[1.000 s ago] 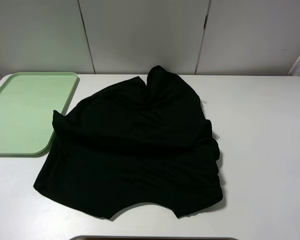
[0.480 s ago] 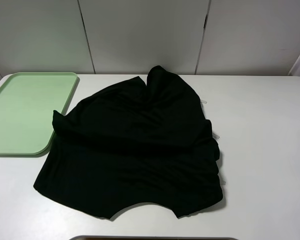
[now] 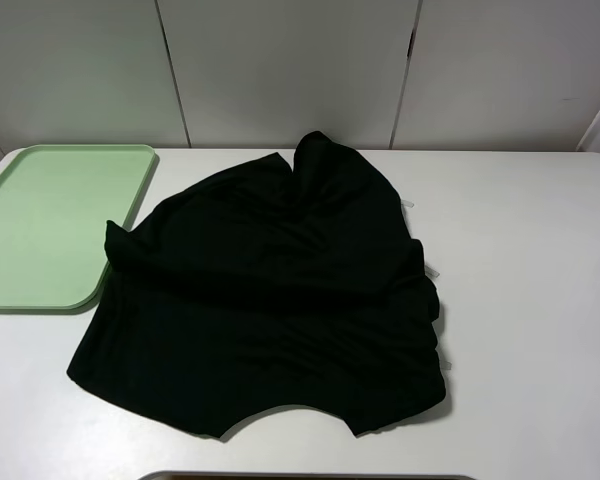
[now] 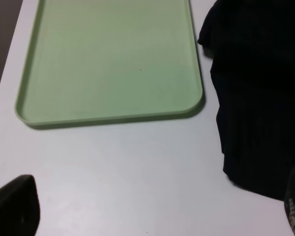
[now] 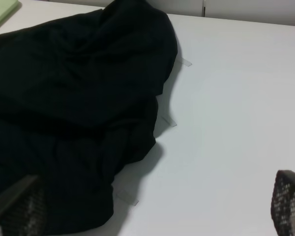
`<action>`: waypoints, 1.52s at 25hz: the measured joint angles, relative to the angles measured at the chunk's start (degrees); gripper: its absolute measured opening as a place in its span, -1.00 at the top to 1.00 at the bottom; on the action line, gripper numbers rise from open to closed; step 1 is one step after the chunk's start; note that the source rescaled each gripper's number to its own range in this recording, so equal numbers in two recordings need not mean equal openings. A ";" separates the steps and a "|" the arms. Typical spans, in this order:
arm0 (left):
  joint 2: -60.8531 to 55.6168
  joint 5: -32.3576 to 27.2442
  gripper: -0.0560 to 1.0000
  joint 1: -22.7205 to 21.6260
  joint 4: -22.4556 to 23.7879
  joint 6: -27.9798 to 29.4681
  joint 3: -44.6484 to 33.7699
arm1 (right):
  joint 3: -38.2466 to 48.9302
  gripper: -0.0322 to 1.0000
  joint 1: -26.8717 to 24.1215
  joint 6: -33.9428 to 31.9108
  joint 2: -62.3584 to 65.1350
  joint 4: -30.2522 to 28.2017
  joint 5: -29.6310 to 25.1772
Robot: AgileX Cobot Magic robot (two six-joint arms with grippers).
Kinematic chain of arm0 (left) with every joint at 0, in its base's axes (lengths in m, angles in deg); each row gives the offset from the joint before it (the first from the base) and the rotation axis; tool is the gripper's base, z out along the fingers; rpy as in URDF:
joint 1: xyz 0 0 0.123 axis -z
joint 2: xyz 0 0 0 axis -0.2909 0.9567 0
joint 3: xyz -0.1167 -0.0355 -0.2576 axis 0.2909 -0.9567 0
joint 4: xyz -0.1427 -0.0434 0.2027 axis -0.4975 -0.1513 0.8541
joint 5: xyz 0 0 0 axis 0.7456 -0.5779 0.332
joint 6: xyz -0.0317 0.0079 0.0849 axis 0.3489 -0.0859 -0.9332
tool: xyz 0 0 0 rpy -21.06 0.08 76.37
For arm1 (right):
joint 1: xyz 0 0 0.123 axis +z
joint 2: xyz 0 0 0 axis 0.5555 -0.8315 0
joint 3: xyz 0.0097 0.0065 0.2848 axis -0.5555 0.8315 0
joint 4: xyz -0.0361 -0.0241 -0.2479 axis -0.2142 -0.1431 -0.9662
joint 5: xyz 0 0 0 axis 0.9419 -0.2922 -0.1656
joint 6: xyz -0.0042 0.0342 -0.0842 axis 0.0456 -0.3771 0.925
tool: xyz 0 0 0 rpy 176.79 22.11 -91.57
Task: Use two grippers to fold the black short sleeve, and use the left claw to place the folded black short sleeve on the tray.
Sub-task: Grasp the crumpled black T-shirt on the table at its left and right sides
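large plain black short sleeve shirt of soft fabric lies unfolded and rumpled mid-way across the flat white table. its near edge has a curved notch. its far edge bunches into a hump close to the grey wall panels.

pale mint-green flat plastic tray with rounded corners and a low rim sits at the table's far left, nothing on it. a shirt corner pokes out just beside the tray's right rim; cannot tell if they touch.

a few small clear tape tabs stick out along the shirt's right edge.

open room: a wide bare stretch of table right of the shirt, and a bare patch in front of the tray, left of the shirt.

neither arm shows in the high view. left gripper: jaws wide apart, holding nothing, over bare table near the tray's front rim and the shirt's left edge. right gripper: jaws wide apart, holding nothing, over the shirt's right edge.
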 joint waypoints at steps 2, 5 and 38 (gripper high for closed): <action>0.00 0.00 -1.00 0.00 -0.52 0.00 -0.05 | 0.00 -1.00 0.00 -0.14 0.00 0.06 0.00; 0.00 0.00 -1.00 0.60 -1.67 0.00 -0.10 | 0.00 -1.00 0.00 -0.46 -1.10 0.06 0.06; 53.70 -3.29 -0.98 20.43 0.51 -24.39 18.75 | -19.79 -1.00 6.00 39.89 -72.34 -5.41 18.78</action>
